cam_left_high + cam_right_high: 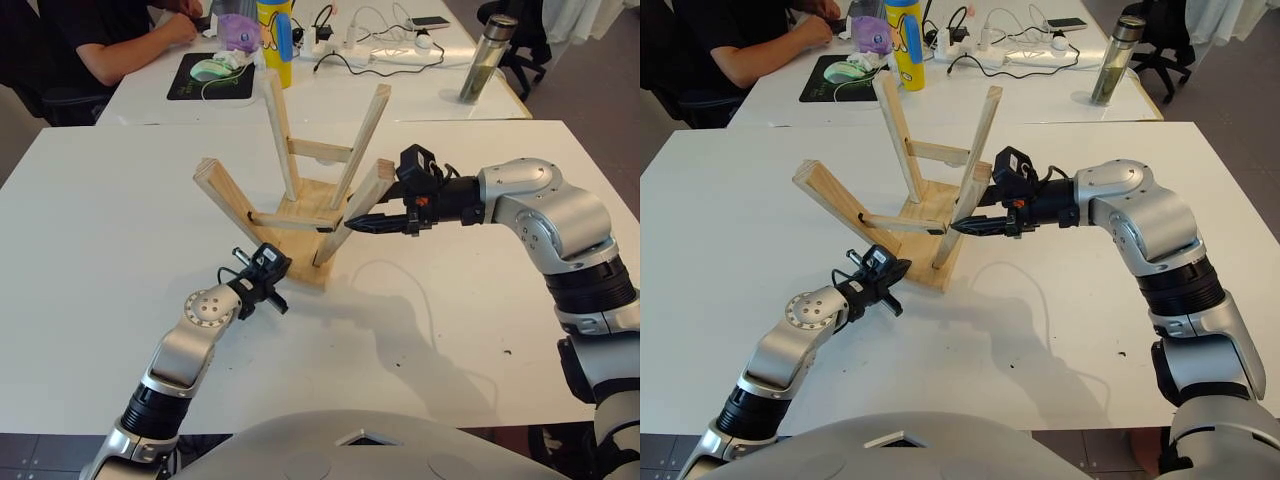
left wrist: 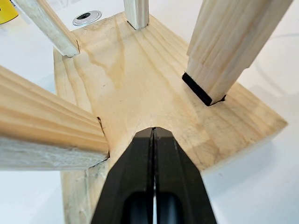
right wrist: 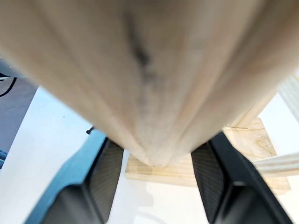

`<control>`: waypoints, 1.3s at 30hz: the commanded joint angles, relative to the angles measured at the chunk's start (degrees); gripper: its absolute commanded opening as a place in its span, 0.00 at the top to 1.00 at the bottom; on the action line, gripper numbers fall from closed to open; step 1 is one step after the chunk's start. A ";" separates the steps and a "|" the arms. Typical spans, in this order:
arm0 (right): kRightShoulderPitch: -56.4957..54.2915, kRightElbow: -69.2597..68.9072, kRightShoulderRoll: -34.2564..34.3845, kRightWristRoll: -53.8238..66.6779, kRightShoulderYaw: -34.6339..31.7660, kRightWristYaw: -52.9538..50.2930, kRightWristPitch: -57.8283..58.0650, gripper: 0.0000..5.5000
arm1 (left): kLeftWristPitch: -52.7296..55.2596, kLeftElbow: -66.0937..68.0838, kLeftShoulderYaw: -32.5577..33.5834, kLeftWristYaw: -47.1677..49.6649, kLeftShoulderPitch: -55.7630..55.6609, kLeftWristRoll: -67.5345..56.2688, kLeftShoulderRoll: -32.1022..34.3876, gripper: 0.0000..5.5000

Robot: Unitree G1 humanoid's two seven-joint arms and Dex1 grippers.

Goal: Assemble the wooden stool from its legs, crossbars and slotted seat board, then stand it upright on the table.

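Note:
The wooden stool stands upside down on the white table, its seat board lying flat and its legs pointing up and outward. A crossbar joins the far legs; the near crossbar is not yet fitted into the near right leg. My right gripper comes in from the right and is shut on the near right leg; in the right wrist view that leg sits between the two black fingers. My left gripper is shut with nothing in it, its tips resting on the seat board at its front edge.
Behind this table stands a second one with a yellow bottle, a grey flask, a mouse on a pad and cables. A person sits at it. Bare table surface lies to the left, right and front of the stool.

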 commanded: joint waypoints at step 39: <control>2.32 9.15 14.64 -4.86 7.73 -2.65 -1.55 0.62 | 3.52 9.89 -2.33 -1.47 0.69 0.77 0.05 1.00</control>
